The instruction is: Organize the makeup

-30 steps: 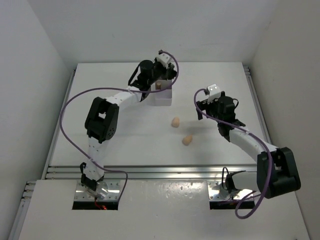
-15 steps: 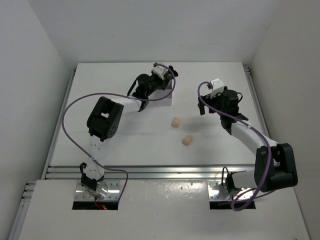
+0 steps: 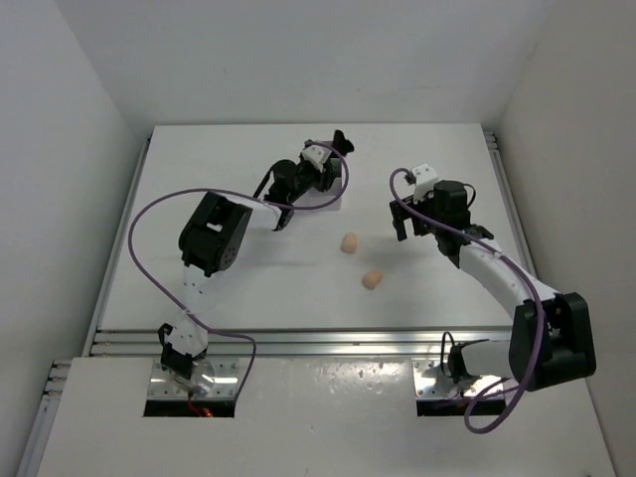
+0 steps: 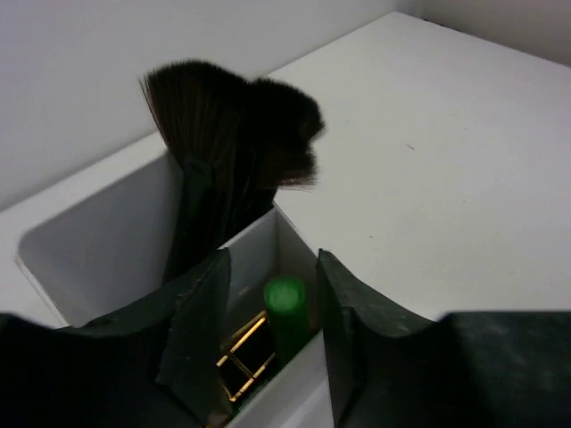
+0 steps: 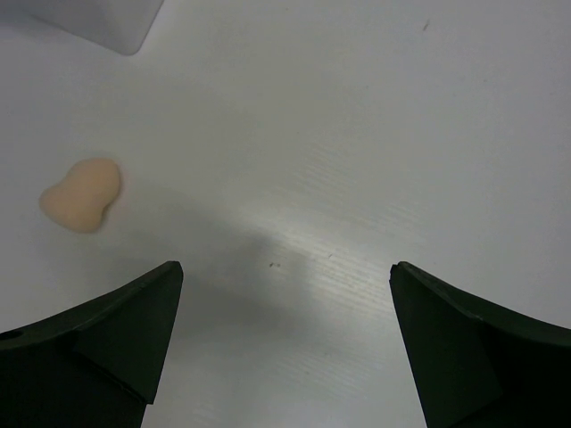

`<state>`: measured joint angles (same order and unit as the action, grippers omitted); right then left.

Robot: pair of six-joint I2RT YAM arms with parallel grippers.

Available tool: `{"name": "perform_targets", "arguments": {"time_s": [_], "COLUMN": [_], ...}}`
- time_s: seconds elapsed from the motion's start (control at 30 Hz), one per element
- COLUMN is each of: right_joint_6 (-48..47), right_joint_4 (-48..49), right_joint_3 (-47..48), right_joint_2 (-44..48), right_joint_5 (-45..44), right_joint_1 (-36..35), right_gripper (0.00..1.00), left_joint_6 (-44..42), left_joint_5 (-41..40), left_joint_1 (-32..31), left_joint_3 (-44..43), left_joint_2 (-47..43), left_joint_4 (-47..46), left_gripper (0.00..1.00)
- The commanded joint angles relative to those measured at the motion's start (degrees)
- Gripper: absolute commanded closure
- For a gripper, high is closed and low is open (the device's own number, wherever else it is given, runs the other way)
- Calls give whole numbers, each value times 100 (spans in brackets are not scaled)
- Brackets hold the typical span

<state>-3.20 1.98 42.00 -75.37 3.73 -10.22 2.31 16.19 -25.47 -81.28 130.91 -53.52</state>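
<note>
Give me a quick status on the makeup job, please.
Left jaws parted above the white box, nothing held. Right jaws wide, empty. Brushes and green tube in the box; two peach sponges out on the table. No obstruction seen.

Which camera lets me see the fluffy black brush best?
The left wrist view: the black brush is close, bristles up, standing in the white box. The top view shows it only tiny and dark behind the left arm; the right wrist view misses it.
</note>
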Motion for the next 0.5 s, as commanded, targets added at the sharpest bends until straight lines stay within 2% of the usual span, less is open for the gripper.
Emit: {"name": "perform_targets", "arguments": {"time_s": [0.0, 0.1, 0.23, 0.3, 0.4, 0.47], "right_joint_6": [13, -232, -514, -620, -401, 3], "right_joint_4": [-1063, -2066, -2824, -2843, -2642, -2502], "right_joint_3": [422, 669, 687, 442, 213, 195], "right_joint_2": [251, 286, 435, 462, 340, 269], "right_joint_5": [-364, -207, 1283, 2041, 2273, 2099], "right_joint_1": [-270, -516, -604, -595, -613, -604], "right_gripper": [0, 0, 3, 3, 5, 8], "left_joint_6": [-169, -344, -467, -651, -976, -1126], "left_joint_5": [174, 227, 227, 227, 174, 114], "left_joint_1": [104, 166, 271, 271, 385, 472], "left_joint_3": [121, 121, 121, 68, -19, -213], "left_joint_2": [-548, -777, -1251, -1629, -2181, -2455], "left_joint_4": [-388, -81, 463, 1122, 2369, 3124], "left_gripper": [49, 41, 38, 38, 35, 33]}}
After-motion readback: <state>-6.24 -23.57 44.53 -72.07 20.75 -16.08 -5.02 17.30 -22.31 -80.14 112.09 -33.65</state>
